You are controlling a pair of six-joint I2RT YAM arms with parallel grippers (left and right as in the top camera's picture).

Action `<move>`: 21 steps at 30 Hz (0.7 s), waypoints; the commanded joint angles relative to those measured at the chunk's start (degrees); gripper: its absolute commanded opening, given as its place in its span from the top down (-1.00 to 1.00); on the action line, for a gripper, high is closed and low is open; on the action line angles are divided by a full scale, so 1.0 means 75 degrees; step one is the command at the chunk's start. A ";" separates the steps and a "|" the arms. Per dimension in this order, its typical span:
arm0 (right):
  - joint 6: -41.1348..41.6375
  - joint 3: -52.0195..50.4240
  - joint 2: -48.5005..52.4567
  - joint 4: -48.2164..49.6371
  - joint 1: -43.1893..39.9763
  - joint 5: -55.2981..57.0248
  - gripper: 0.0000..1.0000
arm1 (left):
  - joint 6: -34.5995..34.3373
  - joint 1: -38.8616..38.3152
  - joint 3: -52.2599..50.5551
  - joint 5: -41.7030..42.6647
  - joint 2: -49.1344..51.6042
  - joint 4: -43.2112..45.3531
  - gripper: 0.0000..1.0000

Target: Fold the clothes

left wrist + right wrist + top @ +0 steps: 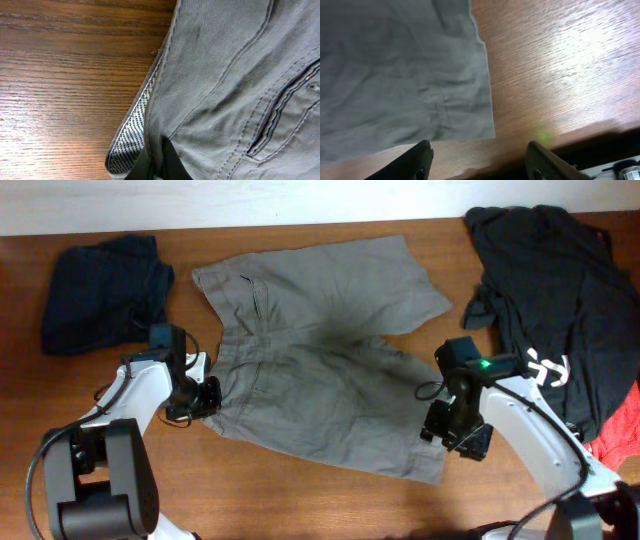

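Though little writing shows anywhere on this table (300, 505), one trace of it can be found. At the far left lies a crumpled dark navy garment (100, 290), plain, with no label in sight.

Next to it the left gripper (207, 396) sits at the waistband edge of the shorts (320, 350). They lie spread flat in the middle of the table, waistband to the left and both legs running right, the upper leg angled toward the back edge. The overhead view does not show how that gripper's fingers stand, but the left wrist view does: two dark fingers (172, 162) are pressed together on a fold of the waistband, pinching it. Only this close view shows the lighter lining (131, 131), woven in fine black and white specks and turned out along the edge. It also shows a seamed pocket (280, 110) with tiny red and blue stitches (306, 79) near its end. No brand tag can be read.

Further right, the right gripper (452, 438) hovers at the hem of the lower leg. Its wrist view shows the fingers (422, 155) partly open, holding nothing, over bare wood just beside the hem corner. A green glint (541, 134) lies on the tabletop, and from above a green light (487, 363) shows on the arm.

At the far right a black garment (550, 280) carries white print (548, 367), too small to read, and red cloth (622, 430) shows beside it at the frame's edge.
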 commanded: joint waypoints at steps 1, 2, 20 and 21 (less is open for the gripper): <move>0.0117 -0.0405 0.0079 0.0154 0.0306 -0.0157 -0.29 | -0.0041 0.0012 0.0108 0.0175 0.0085 0.0064 0.99; 0.0134 -0.0527 0.0079 0.0256 0.0370 -0.0216 -0.30 | -0.0041 0.0009 0.0108 0.0175 0.0085 0.0067 0.99; 0.0536 -0.2361 0.0079 0.2626 0.0478 -0.0714 0.19 | -0.0044 0.0012 0.0105 0.0207 0.0085 -0.0111 0.99; 0.0533 -0.2366 0.0079 0.2634 0.0478 -0.0729 0.40 | -0.0044 0.0012 0.0105 0.0204 0.0085 -0.0146 0.99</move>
